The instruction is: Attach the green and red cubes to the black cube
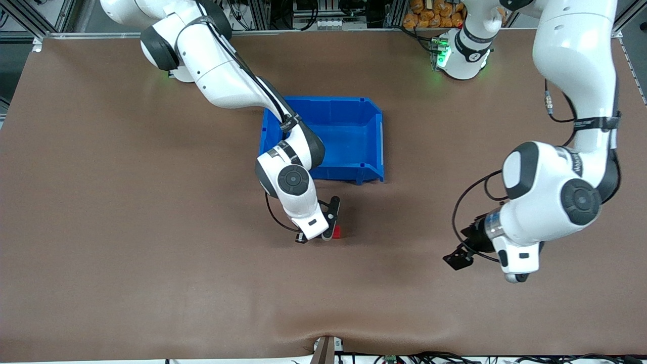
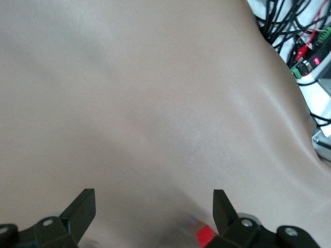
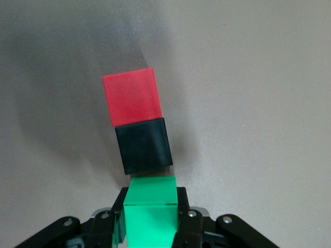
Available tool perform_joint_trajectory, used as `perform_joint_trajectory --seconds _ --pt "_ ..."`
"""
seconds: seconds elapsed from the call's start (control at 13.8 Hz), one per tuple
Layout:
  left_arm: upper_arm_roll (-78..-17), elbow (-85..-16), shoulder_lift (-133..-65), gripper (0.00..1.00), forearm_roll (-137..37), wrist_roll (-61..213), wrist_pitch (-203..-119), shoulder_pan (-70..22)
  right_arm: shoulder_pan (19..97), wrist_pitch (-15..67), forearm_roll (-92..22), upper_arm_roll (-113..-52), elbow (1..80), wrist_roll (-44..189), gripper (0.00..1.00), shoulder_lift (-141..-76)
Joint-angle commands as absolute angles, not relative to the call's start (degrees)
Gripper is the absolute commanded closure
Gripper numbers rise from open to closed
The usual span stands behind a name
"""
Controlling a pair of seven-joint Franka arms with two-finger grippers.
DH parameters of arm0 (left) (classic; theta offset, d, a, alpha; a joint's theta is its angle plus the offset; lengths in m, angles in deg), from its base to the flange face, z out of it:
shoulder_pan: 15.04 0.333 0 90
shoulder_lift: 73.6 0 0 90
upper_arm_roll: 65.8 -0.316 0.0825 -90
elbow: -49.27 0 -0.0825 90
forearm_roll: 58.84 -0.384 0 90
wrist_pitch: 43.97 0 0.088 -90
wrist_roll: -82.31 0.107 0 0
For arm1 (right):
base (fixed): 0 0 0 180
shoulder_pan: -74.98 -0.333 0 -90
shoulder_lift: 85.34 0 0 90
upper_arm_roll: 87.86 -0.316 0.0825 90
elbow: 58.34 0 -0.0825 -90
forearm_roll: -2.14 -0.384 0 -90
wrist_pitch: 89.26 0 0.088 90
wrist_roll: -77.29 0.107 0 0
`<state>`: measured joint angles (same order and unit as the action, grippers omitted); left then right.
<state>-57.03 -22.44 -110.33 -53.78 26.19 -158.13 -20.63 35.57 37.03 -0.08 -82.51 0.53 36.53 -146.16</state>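
Against the black cube (image 3: 144, 145), right gripper (image 3: 151, 227)'s green cube (image 3: 151, 213)

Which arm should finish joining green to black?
Right. Its end effector is shut on the green cube, lined up right at the black cube, which already touches the red cube. The left end effector hangs open over bare table toward its own end, holding nothing.
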Motion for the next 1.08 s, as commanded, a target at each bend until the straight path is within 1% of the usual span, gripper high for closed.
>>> perform_joint_trajectory --seconds 0.0,0.22,0.43,0.58,0.65,0.72,0.79,1.01 --pt "-57.4 -23.4 -108.3 0.0 -55.1 31.1 -157.0 -20.2 35.1 37.2 0.7 -82.5 -2.2 39.2 1.0 -148.2" --pt "-57.8 -23.5 -105.5 0.0 -55.6 42.5 -155.8 -17.5 34.9 37.1 0.7 -82.5 -2.2 39.2 1.0 -148.2" --pt "-57.8 -23.5 -104.5 0.0 -58.5 53.9 -154.0 -16.0 34.9 37.1 0.6 -82.5 -2.1 39.8 0.99 -148.4" --pt "-57.8 -23.5 -104.0 0.0 -59.1 58.8 -152.7 -15.1 34.8 38.3 0.6 -82.5 -2.0 40.6 0.87 -148.5" --pt "-57.8 -23.5 -103.5 0.0 -59.1 60.1 -151.8 -14.7 34.6 39.5 0.6 -82.5 -1.7 40.6 0.72 -148.6" --pt "-57.8 -23.6 -102.8 0.0 -59.1 61.4 -150.9 -14.2 34.6 40.1 0.6 -82.5 -1.6 40.6 0.45 -148.9" --pt "-57.8 -23.5 -101.8 0.0 -59.2 62.8 -149.5 -14.2 34.6 40.2 0.6 -82.5 -1.6 40.6 0.0 -148.9" --pt "-57.8 -23.6 -98.3 0.0 -59.3 63.8 -145.7 -14.1 34.6 40.2 0.6 -82.5 -1.6 40.6 0.0 -148.9"
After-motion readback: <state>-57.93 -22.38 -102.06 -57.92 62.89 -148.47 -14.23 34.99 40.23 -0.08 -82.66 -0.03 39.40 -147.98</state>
